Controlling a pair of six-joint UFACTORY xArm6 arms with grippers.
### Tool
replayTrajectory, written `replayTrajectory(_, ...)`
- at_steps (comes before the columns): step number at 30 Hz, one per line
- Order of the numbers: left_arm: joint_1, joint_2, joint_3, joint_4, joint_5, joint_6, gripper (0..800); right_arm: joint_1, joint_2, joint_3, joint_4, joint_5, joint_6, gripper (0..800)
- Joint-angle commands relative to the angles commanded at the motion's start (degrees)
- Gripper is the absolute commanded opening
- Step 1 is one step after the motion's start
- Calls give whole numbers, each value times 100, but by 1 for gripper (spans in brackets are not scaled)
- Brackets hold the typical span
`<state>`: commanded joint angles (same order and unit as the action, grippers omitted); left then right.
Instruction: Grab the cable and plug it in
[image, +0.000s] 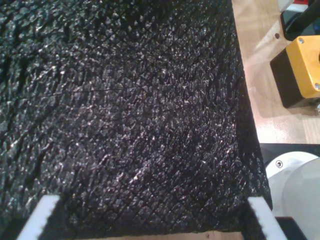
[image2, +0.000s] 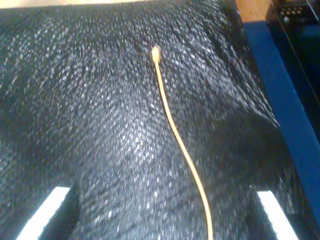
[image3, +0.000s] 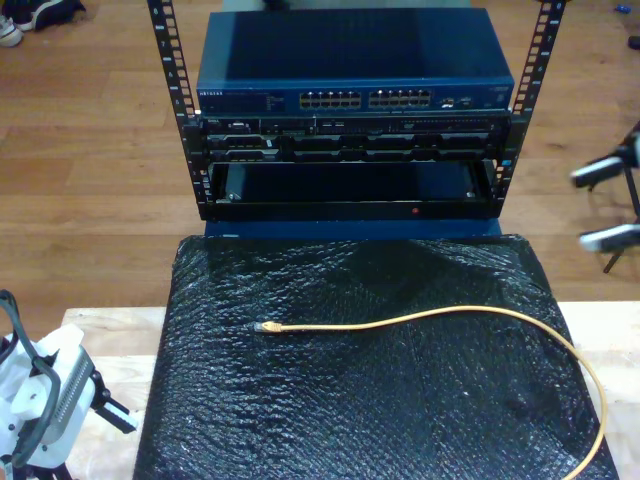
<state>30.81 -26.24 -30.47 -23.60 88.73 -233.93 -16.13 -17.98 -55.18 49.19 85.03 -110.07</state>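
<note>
Across the black mat (image3: 380, 400) on the counter (image3: 100, 330), the cable (image3: 420, 318) runs from the mat's edge at the exterior view's right to its clear plug (image3: 266, 327) near mid-mat. Rack (image3: 350, 110) stands beyond; its label is unreadable. Second wrist view: cable between my second tool (image2: 162, 215), fingers apart. First wrist view: my first tool (image: 150, 220) apart over bare mat, a yellow box (image: 302, 65) beside.

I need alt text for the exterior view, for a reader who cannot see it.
A yellow-orange cable lies loose on a black mat, its plug pointing toward the exterior view's left. Behind the mat stands a rack holding a blue network switch with rows of ports.
</note>
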Motion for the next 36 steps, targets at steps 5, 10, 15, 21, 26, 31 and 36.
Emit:
replayTrajectory(5, 0, 9, 9, 0, 0, 0, 800, 809, 264, 88, 18, -791, 185, 798)
replayTrajectory(10, 0, 53, 9, 0, 0, 0, 800, 1345, 404, 97, 18, -1327, 255, 799)
replayTrajectory(15, 0, 105, -9, 0, 0, 0, 800, 1934, 642, 53, -35, -1925, 352, 798)
replayTrajectory(21, 9, 132, -9, 0, -9, 0, 800, 2444, 1037, -35, -132, -2347, 404, 798)
replayTrajectory(26, 0, 176, -9, 0, 0, 0, 800, 3024, 1468, -211, -545, -2875, 791, 799)
replayTrajectory(31, 0, 202, -9, 0, 0, 0, 800, 3631, 1978, -466, -1213, -3385, 1486, 799)
replayTrajectory(36, 0, 237, -18, 0, -26, 0, 800, 4097, 2453, -791, -1556, -3560, 1969, 796)
